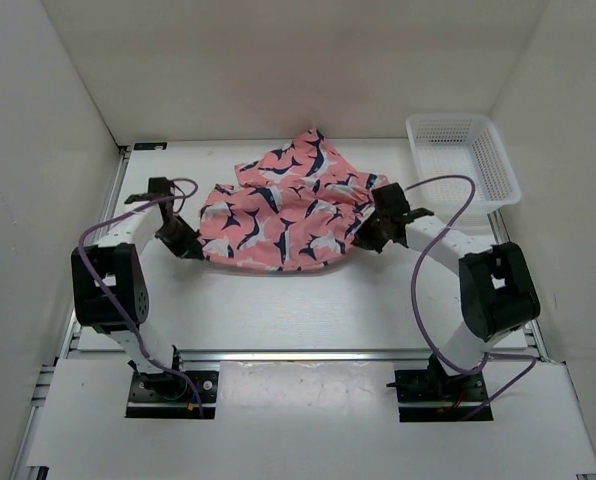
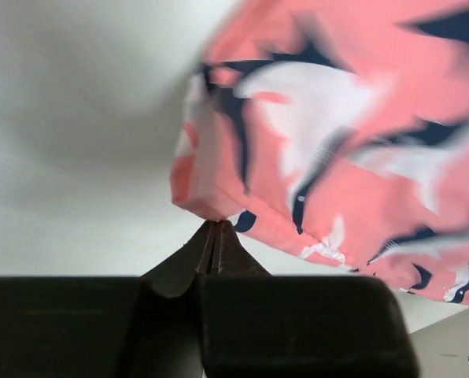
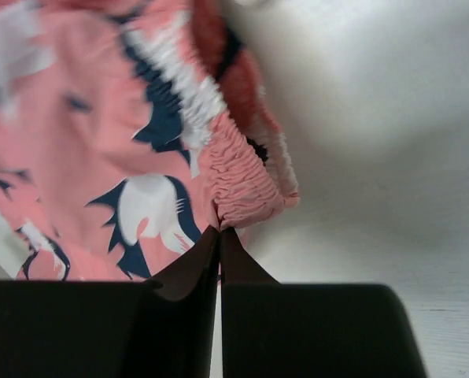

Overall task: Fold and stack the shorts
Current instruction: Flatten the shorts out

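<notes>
**Pinching the shorts at both ends**

Near the front, the two arms reach over the white table (image 1: 278,300). The left gripper (image 2: 216,224) is clamped tight on a corner of the shorts (image 1: 283,210) at their left end. The right gripper (image 3: 220,230) is clamped tight on the stretchy, gathered band at their right end.

The shorts are in the middle of the table, between the two grippers. They are rumpled. Their long side runs left to right, and a bunched part pokes up toward the far wall.

Farther back, in the far right corner, sits the white mesh basket (image 1: 503,178). The shorts are outside it, just to its left, not touching it.
</notes>
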`<action>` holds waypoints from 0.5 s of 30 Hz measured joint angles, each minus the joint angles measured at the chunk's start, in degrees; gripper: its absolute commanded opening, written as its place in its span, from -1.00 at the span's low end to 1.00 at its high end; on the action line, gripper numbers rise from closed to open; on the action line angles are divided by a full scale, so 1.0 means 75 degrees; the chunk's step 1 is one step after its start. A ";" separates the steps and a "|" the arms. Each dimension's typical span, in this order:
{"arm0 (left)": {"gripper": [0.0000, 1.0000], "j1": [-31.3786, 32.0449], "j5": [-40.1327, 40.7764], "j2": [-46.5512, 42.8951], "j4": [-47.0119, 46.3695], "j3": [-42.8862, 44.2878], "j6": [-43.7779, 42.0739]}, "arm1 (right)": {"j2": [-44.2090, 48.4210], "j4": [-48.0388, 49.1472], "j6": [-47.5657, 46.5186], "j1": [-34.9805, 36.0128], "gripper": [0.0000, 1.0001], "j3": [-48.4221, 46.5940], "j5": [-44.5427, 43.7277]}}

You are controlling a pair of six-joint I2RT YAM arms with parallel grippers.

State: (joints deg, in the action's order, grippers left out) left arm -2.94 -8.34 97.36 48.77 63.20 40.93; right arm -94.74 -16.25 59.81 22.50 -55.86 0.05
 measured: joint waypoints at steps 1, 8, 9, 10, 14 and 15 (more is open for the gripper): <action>-0.79 0.0006 0.0000 -0.0119 0.0146 0.0303 -0.0070 | 0.0076 -0.0119 -0.0114 0.0000 -1.00 -0.0262 -0.0067; -0.79 -0.0032 -0.0020 -0.1454 0.0790 0.3552 -0.0548 | 0.1052 -0.1486 -0.1597 0.0000 -1.00 -0.2894 -0.0414; -0.79 -0.0058 -0.0038 -0.1623 0.0813 0.4086 -0.0589 | 0.1227 -0.1746 -0.1874 0.0000 -1.00 -0.3372 -0.0425; -0.79 -0.0119 -0.0076 -0.1851 0.0813 0.4698 -0.0647 | 0.1413 -0.1926 -0.2119 0.0000 -1.00 -0.3818 -0.0437; -0.79 -0.0437 -0.0227 -0.2669 0.0903 0.6543 -0.0772 | 0.2276 -0.2602 -0.3077 0.0058 -1.00 -0.5330 -0.0399; -0.79 -0.0510 -0.0224 -0.2873 0.0906 0.6881 -0.0796 | 0.2532 -0.2766 -0.3281 0.0085 -1.00 -0.5598 -0.0382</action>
State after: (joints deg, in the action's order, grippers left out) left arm -6.76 -10.02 75.81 55.57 114.80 34.96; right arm -75.75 -36.99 35.20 23.14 -97.84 -2.81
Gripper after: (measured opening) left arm 0.119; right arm 0.004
